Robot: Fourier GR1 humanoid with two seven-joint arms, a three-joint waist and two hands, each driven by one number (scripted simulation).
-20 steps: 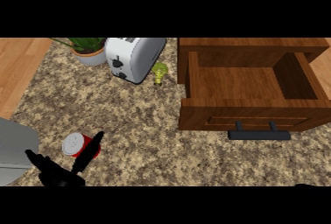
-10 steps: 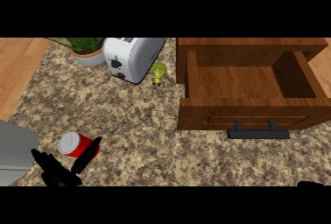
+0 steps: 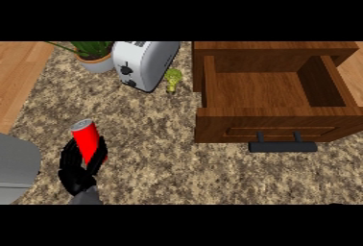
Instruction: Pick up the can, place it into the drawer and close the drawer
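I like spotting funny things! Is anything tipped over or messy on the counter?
Only the red can looks askew: it leans in the left hand, which curls around it. The toaster, potted plant and open drawer look tidy, with nothing spilled.

A toaster (image 3: 145, 63) stands between a potted plant (image 3: 92, 55) and a small green item (image 3: 172, 79).

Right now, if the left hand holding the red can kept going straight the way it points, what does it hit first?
The black left hand, curled round the red cylindrical can, points up-view and slightly left. Bare speckled stone counter comes first, then probably the potted plant; depth is unclear.
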